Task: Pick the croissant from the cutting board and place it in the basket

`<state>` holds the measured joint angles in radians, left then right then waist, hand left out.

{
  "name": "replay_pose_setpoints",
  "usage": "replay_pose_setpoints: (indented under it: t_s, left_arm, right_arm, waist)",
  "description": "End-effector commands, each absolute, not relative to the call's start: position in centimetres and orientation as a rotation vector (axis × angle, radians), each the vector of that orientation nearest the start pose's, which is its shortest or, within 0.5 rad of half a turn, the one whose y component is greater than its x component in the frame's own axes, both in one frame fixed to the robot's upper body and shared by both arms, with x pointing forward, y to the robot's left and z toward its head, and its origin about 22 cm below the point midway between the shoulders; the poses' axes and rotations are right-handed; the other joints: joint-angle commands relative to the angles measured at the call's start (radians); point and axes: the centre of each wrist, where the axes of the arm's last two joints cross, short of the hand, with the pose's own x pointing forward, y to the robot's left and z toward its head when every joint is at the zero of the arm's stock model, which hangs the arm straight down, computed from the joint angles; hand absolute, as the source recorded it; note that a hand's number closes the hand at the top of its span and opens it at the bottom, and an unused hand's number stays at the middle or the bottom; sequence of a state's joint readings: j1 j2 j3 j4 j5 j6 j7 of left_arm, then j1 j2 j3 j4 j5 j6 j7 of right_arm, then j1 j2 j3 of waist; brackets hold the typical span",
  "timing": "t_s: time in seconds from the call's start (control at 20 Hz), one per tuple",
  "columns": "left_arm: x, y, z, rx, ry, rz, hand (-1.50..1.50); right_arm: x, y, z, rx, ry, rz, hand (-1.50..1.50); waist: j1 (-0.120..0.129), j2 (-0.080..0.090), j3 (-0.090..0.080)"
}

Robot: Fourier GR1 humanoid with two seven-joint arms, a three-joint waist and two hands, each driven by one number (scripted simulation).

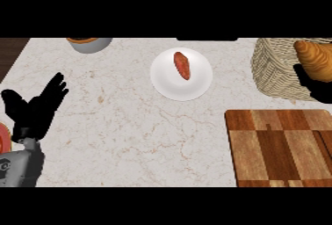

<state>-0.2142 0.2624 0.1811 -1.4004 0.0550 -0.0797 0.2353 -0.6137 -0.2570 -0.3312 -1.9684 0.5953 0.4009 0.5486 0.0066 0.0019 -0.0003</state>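
Now I see my right hand [310, 83] at two o'clock, fingers curled around the croissant [315, 59] over the basket [276, 70]. My left hand [35, 107] rests open at nine o'clock. The cutting board [279, 147] lies at four o'clock on the counter [130, 132].

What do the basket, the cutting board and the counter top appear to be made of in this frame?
Basket: woven wicker or cane, matte tan, shown by its interlaced strands. Cutting board: wood, patchwork of light and dark brown blocks with visible grain, slight sheen. Counter top: looks like marble or similar stone, pale with thin brownish veins, smooth.
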Motion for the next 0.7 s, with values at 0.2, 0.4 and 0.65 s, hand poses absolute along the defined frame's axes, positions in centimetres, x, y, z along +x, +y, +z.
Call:
replay_pose_setpoints:
  t_s: [0.2,0.4,0.65]
  left_arm:
    - [29.1,31.1,4.2,0.182,-1.384,-0.074,0.00]
    - [28.8,31.3,2.7,0.179,-1.374,-0.076,0.00]
    - [29.3,30.1,3.0,0.177,-1.390,-0.074,0.00]
  right_arm:
    - [31.8,-33.1,26.0,-0.928,-1.705,0.395,1.50]
    - [33.6,-34.5,24.1,-0.929,-1.711,0.425,1.50]
    - [34.3,-38.0,18.7,-0.888,-1.712,0.393,1.50]
  waist:
    - [0.000,0.000,0.000]
    - [0.000,0.000,0.000]
    - [-0.003,0.001,0.001]
